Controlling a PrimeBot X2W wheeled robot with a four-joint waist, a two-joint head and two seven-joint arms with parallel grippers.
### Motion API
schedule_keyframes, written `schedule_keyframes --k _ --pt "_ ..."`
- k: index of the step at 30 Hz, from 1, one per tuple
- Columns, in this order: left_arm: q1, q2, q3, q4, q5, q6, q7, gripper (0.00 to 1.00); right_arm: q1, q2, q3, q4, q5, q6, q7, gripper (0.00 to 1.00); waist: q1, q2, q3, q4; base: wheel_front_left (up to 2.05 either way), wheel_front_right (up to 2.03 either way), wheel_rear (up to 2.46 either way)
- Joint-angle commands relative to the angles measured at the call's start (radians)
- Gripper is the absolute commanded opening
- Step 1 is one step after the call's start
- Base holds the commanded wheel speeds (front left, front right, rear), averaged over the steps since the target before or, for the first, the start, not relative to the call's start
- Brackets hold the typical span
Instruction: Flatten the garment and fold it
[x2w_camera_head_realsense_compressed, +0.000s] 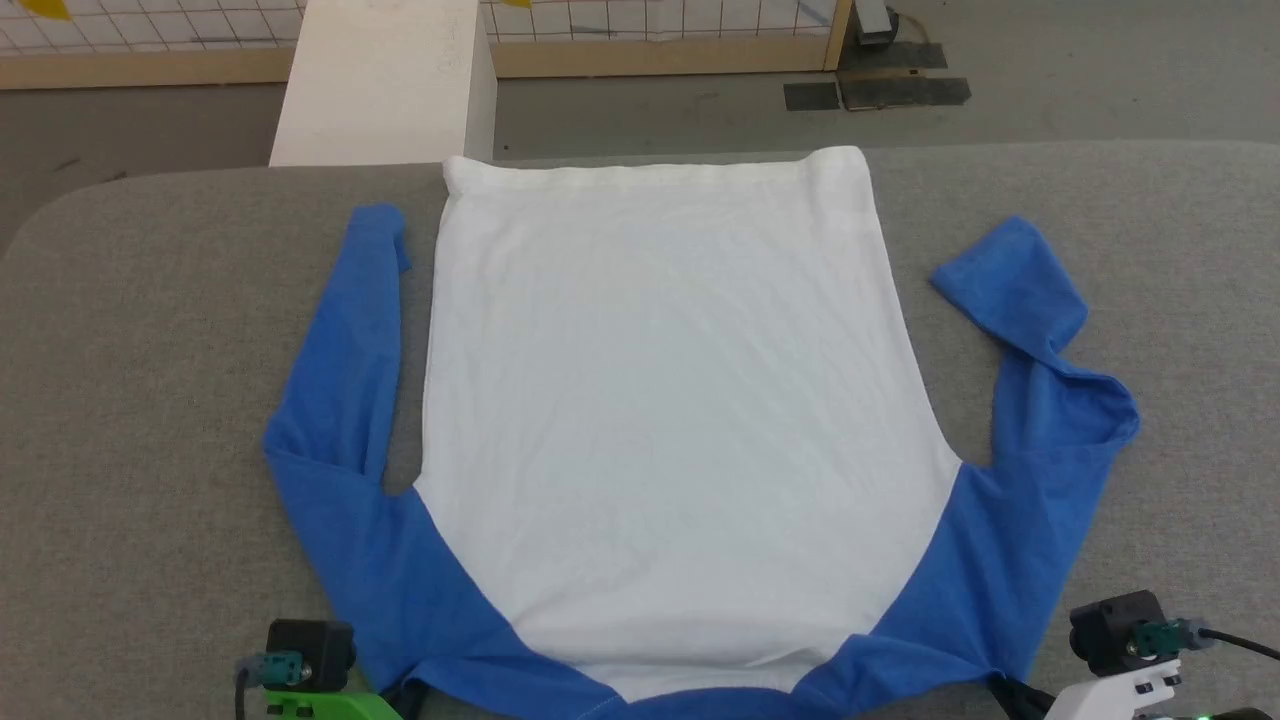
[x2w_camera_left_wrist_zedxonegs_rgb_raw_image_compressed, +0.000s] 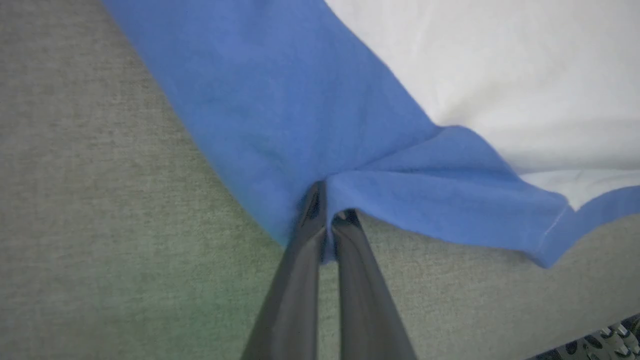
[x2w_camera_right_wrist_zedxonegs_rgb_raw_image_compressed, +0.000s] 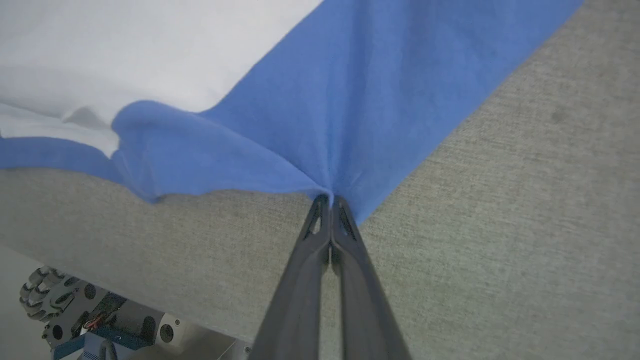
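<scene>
Pinching the near edge of a soft long-sleeved garment (x2w_camera_head_realsense_compressed: 660, 400), white in the body and bright blue at the sleeves and shoulders, both arms grip it at once. The left gripper (x2w_camera_left_wrist_zedxonegs_rgb_raw_image_compressed: 330, 212), two long dark fingers closed tight, nips blue shoulder cloth between its tips at the near left corner. The right gripper (x2w_camera_right_wrist_zedxonegs_rgb_raw_image_compressed: 330, 202), likewise closed, nips the blue cloth at the near right corner.

From both, the garment stretches away across the flat grey fabric-covered table (x2w_camera_head_realsense_compressed: 150, 350). Its long axis runs near to far, neck edge nearest the robot and hem (x2w_camera_head_realsense_compressed: 650, 172) farthest. Neither arm sits nearer, since the grips mirror each other.

The white body lies spread and almost smooth, with faint creases. The left sleeve (x2w_camera_head_realsense_compressed: 345, 340) lies straight beside the body. The right sleeve (x2w_camera_head_realsense_compressed: 1040, 330) is kinked, its cuff angled toward the far left. Any pull or fold would probably follow that near-to-far axis.
</scene>
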Motion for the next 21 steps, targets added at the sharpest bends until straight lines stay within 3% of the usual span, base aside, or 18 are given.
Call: schedule_keyframes --k 1,18,19,20,21 --pt "0.007 -0.006 0.004 0.013 -0.001 -0.007 -0.013 0.00 0.016 0.009 -0.011 0.005 -0.005 -0.002 -0.011 0.00 0.0001 0.0000 -0.007 -0.001 0.00 0.00 0.00" --pt "0.077 0.016 0.023 -0.012 -0.034 -0.007 -0.036 0.00 0.090 0.068 -0.108 -0.072 -0.017 -0.002 0.029 0.00 0.0001 0.0000 -0.012 0.005 0.00 0.00 0.00" --pt "0.072 0.008 0.021 -0.008 -0.034 -0.009 -0.044 0.94 0.086 0.074 -0.110 -0.063 -0.020 -0.002 0.014 0.16 0.0001 0.0000 -0.010 0.006 0.00 0.00 0.00" --pt "0.067 0.001 0.020 -0.002 -0.033 -0.011 -0.051 1.00 0.085 0.077 -0.107 -0.051 -0.020 -0.002 0.004 0.41 0.0001 0.0000 -0.009 0.008 0.00 0.00 0.00" --pt "0.061 -0.006 0.015 0.005 -0.030 -0.014 -0.055 1.00 0.084 0.079 -0.100 -0.034 -0.019 -0.002 -0.005 1.00 0.0001 0.0000 -0.009 0.009 0.00 0.00 0.00"
